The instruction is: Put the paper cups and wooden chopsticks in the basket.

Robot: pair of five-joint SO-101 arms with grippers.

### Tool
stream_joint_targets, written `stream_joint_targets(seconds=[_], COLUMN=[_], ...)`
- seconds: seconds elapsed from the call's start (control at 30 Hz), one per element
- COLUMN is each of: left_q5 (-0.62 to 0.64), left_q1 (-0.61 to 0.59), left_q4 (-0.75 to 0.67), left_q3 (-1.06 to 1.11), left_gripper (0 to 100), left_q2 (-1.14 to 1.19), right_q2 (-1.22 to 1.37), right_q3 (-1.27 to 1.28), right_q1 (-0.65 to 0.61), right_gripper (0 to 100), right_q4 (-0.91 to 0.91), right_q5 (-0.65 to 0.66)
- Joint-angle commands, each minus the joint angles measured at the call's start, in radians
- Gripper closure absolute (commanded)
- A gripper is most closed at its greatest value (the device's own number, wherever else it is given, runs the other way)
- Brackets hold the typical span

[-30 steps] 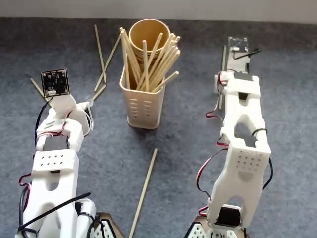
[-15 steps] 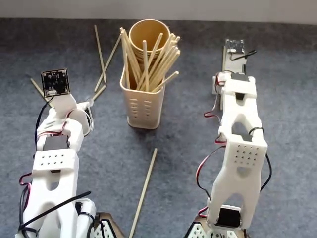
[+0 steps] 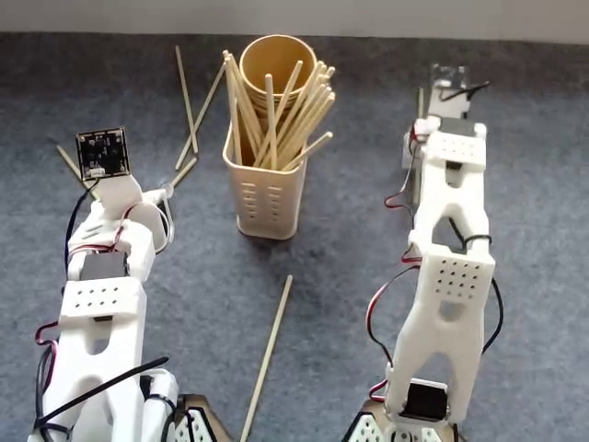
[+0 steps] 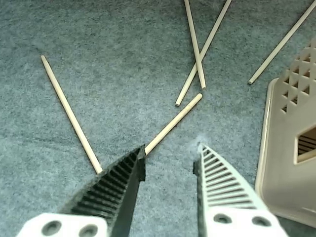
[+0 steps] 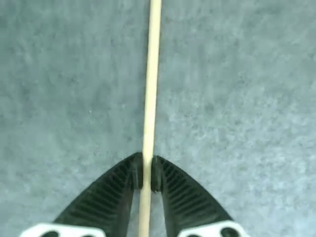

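Right tool (image 5: 146,174) is pinched shut on a stick (image 5: 152,74), jaw tips on either side of it and a long run of wood sticking out past them. Can't tell if it's off the surface (image 3: 350,230) or just lying on it.

Left tool (image 4: 168,158) has its jaws apart with nothing in them. It hangs over a few loose sticks (image 4: 173,123), and one of those ends right at the black jaw tip. The basket (image 3: 267,198) stands between the arms, already stuffed with sticks, plus a cup (image 3: 276,51) poking out at the far side. A spare stick (image 3: 269,354) lies nearer the arm bases.

My take on handling:
- **Weight and feel:** these should be super light and stiff, so no worry about bending, but they're thin, round-ish and smooth, so I'd guess they roll away or swivel in the jaws easily.
- **Where to grab:** around the middle seems safest, squarely across the ribbed faces. A hold near one end would probably let the long side droop.
- **Dropping it in:** the basket's crowded, so I'd tip a stick end-first into a gap.
- **Watch the basket:** it looks tall and light, and a sideways bump could knock it over.
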Motion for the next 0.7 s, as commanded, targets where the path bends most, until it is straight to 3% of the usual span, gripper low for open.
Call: stream_joint_targets(seconds=[0.0,0.27,0.37,0.67], left_q5=[0.0,0.0,0.0,0.0], left_q1=[0.015,0.015,0.012,0.012], left_q4=[-0.017,-0.017,-0.017,-0.017], left_q3=[-0.004,-0.005,-0.005,-0.005], left_gripper=[81,81,81,81], left_q2=[-0.027,-0.027,-0.028,-0.028], right_q2=[-0.102,-0.237,-0.344,-0.625], right_q3=[-0.271,-1.032,-0.938,-0.987], right_q1=[0.021,-0.108,-0.177,-0.282], right_gripper=[99.4,99.4,99.3,99.3], right_q4=[0.13,0.541,0.602,0.636], right_q5=[-0.095,-0.112,-0.126,-0.141])
